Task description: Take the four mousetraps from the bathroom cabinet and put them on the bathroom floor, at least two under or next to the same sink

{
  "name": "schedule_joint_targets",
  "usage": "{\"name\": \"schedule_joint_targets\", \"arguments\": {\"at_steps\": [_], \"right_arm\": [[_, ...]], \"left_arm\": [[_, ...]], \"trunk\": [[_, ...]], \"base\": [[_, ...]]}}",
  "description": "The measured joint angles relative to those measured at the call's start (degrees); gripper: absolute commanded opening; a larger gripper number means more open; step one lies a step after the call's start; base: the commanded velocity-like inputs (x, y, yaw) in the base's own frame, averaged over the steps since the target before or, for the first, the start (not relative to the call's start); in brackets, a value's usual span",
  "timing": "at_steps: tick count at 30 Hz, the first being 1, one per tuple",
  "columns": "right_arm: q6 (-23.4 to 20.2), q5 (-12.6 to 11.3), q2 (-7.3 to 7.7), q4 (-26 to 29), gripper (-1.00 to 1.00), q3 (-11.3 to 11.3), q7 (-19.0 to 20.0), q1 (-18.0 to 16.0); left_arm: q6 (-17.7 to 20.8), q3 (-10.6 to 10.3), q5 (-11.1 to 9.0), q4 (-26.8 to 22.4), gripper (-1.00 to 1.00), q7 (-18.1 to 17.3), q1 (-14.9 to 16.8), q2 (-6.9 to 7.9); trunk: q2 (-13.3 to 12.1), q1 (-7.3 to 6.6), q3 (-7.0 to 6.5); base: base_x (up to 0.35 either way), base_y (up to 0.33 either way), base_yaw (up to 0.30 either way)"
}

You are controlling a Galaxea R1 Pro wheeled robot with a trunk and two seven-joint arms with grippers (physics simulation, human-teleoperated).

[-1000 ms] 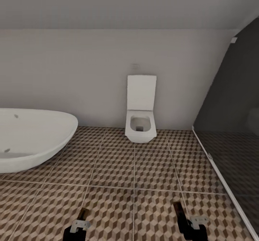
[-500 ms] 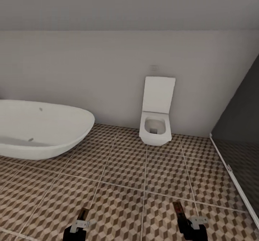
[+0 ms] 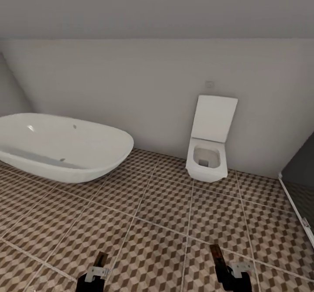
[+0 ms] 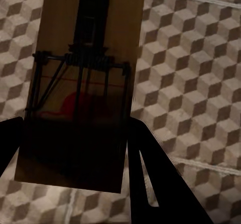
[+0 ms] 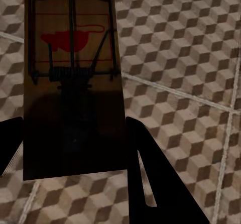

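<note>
Left gripper (image 4: 75,153): clamped on a mousetrap (image 4: 80,83), board held flat between the dark fingers, spring and bar facing the camera. In the head view it sits low at 7 o'clock (image 3: 93,276).
Right gripper (image 5: 75,148): likewise closed on a second mousetrap (image 5: 73,78), red printed mark uppermost; head view, 5 o'clock (image 3: 229,274).
Bathroom floor (image 3: 165,222): cube-pattern tiles run from under both grippers out to the wall. Both traps hang above this surface, not touching it.
Bathtub (image 3: 65,146): oval, white, at 10 o'clock, well apart from the grippers.
Toilet (image 3: 209,152): square, lid up, right of centre against the far wall.
Shower edge (image 3: 301,196): dark panel and pale sill at 3 o'clock; keep the traps off those tiles.
Sink: not seen here; you need to bring it into sight before releasing.
Advice: hold both grips firm while the base moves, stop beside the vanity, lower each board until flat on the patterned tile, then release.
</note>
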State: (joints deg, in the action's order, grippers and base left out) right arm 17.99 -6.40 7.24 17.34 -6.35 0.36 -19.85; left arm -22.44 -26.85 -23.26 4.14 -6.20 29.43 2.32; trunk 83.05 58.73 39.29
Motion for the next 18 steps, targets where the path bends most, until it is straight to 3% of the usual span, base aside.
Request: {"name": "schedule_joint_targets", "arguments": {"at_steps": [18], "right_arm": [[0.0,0.0,0.0,0.0,-1.0,0.0,0.0,0.0]], "left_arm": [[0.0,0.0,0.0,0.0,-1.0,0.0,0.0,-0.09]], "trunk": [[0.0,0.0,-0.47]], "base": [[0.0,0.0,0.284]]}}
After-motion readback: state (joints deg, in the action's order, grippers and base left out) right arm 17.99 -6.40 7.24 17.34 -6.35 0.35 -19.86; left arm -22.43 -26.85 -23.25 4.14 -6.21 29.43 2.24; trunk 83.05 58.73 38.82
